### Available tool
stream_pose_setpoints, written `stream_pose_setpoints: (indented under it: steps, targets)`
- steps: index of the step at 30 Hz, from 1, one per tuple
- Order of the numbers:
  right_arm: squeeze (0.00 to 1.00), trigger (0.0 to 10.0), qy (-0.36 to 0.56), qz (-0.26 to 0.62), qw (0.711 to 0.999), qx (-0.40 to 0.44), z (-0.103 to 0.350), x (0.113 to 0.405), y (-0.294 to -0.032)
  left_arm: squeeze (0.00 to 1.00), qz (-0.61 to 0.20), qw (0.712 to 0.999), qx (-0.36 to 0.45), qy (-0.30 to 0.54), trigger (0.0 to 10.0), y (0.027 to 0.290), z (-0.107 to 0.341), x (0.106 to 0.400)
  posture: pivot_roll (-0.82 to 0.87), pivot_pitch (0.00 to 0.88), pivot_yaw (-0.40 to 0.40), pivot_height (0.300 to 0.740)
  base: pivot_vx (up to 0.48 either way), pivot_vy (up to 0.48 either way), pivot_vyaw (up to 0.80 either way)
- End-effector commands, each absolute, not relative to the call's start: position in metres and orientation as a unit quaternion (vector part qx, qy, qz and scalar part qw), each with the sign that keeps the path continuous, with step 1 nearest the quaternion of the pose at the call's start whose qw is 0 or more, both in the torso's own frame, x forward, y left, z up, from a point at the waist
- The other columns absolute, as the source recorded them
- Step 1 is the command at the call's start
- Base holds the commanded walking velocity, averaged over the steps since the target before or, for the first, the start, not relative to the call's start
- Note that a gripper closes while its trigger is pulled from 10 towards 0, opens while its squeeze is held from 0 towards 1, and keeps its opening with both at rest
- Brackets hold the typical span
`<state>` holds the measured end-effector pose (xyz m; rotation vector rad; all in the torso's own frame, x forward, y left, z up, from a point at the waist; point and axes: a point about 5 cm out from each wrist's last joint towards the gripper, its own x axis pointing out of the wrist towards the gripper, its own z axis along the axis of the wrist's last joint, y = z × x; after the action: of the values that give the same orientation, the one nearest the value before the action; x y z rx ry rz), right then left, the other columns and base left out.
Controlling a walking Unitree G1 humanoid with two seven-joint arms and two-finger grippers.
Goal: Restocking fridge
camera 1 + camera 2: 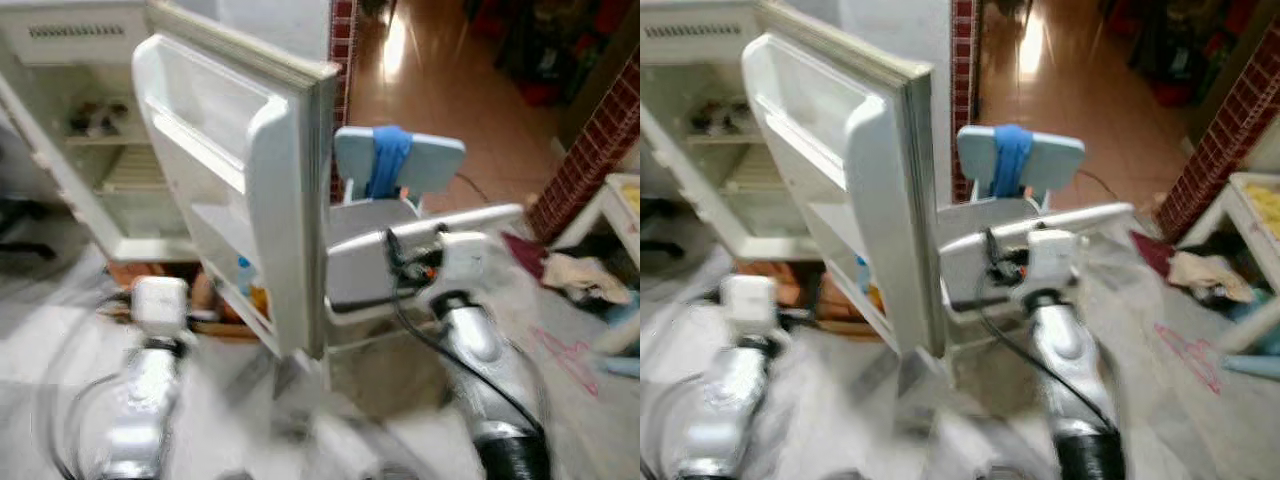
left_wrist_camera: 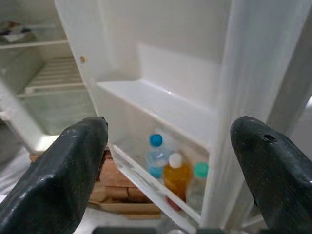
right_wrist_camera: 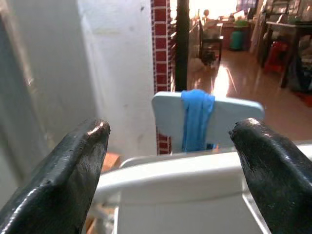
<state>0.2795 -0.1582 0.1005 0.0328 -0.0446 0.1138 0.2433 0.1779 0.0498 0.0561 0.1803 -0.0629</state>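
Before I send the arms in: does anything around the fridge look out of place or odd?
Nothing looks spilled or broken. The fridge door stands wide open, with three bottles upright in its bottom rack. A plastic chair with a blue cloth draped over its back stands just beyond the door's edge. Some clutter lies on the floor to the right.
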Motion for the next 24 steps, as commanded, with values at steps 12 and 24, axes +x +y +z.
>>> stream_pose_setpoints:
  steps: [12,24]
  targets:
    - [0.00,10.0,-0.047,0.098,0.994,0.012,0.114,0.294,-0.136,0.00,-0.012,0.993,0.043,0.108,10.0,0.192,0.048,0.242,0.04,0.023,0.011,0.740,0.000,0.000,0.00]
    - [0.00,10.0,-0.037,0.110,0.993,0.015,0.123,0.327,-0.122,0.00,0.006,0.990,0.048,0.132,10.0,0.200,0.042,0.234,0.09,0.020,-0.008,0.740,0.000,0.000,0.00]
